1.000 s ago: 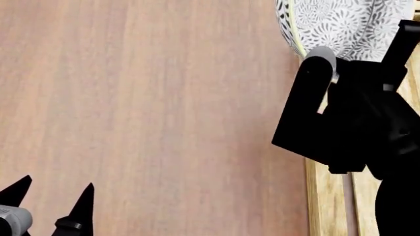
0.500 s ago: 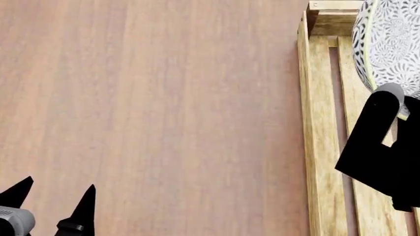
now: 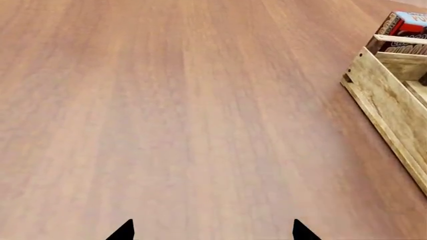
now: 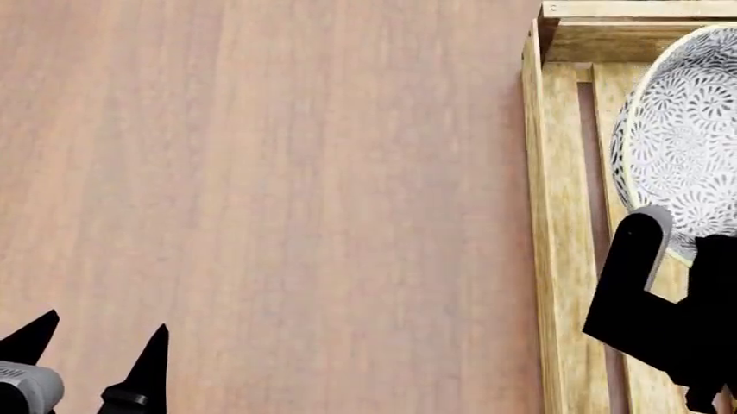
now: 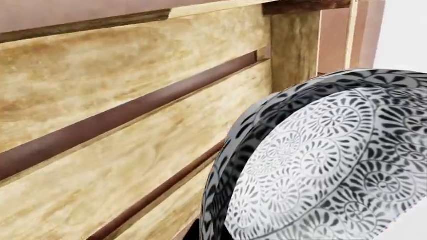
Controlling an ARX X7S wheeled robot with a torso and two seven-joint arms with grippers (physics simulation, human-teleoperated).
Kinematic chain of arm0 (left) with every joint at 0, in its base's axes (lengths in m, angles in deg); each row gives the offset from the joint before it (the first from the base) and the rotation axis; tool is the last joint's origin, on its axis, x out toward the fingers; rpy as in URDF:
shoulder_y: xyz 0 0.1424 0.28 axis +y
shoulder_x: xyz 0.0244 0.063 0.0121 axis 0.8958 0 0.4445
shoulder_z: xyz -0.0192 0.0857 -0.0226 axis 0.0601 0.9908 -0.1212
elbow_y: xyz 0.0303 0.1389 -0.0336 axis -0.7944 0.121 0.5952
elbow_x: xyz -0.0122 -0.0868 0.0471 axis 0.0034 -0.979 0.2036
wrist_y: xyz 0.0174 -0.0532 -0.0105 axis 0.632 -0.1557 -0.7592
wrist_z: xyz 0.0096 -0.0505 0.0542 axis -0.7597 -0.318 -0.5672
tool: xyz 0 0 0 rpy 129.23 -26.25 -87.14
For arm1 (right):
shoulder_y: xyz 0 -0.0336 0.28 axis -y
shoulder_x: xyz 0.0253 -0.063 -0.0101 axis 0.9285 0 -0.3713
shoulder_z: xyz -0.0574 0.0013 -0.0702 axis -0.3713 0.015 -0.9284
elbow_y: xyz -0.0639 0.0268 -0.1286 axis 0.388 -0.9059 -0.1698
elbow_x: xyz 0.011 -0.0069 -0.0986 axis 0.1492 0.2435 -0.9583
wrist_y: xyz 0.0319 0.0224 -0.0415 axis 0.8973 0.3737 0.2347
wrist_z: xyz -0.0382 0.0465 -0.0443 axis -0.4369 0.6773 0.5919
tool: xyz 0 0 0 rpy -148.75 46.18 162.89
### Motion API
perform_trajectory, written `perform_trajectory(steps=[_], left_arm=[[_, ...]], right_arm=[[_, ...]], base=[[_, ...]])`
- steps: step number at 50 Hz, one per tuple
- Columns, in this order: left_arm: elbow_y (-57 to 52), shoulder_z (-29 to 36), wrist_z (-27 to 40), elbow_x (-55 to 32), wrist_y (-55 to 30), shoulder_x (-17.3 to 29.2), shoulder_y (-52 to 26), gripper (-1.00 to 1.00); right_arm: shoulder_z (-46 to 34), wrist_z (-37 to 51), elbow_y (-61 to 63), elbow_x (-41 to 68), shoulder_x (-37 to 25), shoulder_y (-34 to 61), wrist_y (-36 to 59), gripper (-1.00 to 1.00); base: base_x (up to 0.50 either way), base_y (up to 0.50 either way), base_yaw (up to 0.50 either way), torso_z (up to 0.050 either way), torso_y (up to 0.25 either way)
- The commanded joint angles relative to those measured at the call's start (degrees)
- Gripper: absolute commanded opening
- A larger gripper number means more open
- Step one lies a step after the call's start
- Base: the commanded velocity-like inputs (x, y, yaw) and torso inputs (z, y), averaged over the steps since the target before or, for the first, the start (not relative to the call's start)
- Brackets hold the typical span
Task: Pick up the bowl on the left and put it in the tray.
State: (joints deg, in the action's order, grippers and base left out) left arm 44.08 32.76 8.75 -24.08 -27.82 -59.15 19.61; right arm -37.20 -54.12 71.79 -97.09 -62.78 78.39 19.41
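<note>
The bowl (image 4: 682, 147), white with a dense grey-blue floral pattern, hangs tilted over the slats of the tray (image 4: 537, 216) at the right edge of the head view, its inside facing up. My right gripper (image 4: 677, 243) is shut on the bowl's near rim; one black finger (image 4: 631, 276) shows outside the rim. In the right wrist view the bowl (image 5: 320, 165) fills the frame close to the tray's slats (image 5: 133, 100). My left gripper (image 4: 98, 358) is open and empty over bare table, far from the tray (image 3: 387, 95). Its tips frame an empty gap, left gripper (image 3: 212, 235).
A chocolate pudding box (image 3: 407, 25) stands just beyond the tray's far end. The wooden tabletop (image 4: 265, 190) stretches left of the tray. The tray's end crossbar (image 4: 622, 10) lies just past the bowl.
My right gripper has carried the bowl rightward over the tray and down toward its slats. The bowl has tipped so its inside shows. The left gripper has stayed put.
</note>
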Motion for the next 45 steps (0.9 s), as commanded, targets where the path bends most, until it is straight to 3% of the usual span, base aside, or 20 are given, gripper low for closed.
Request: perform_trajectory(steps=[1,45], left_arm=[[-0.04,0.19,0.30,-0.22,-0.11,0.18,-0.18,1.00],[0.22,0.42,0.71,-0.72,1.00,0.81,0.24,1.00]], right_arm=[[-3.06,-2.16,-6.58,-3.99,2.38,1.05,-1.47,-1.00],[-3.07,1.78,-16.78,-4.42,8.91,0.99,-6.16,-1.00]], base=[[0.00,0.00,0.00,0.000,0.000],[0.00,0.00,0.00,0.000,0.000]])
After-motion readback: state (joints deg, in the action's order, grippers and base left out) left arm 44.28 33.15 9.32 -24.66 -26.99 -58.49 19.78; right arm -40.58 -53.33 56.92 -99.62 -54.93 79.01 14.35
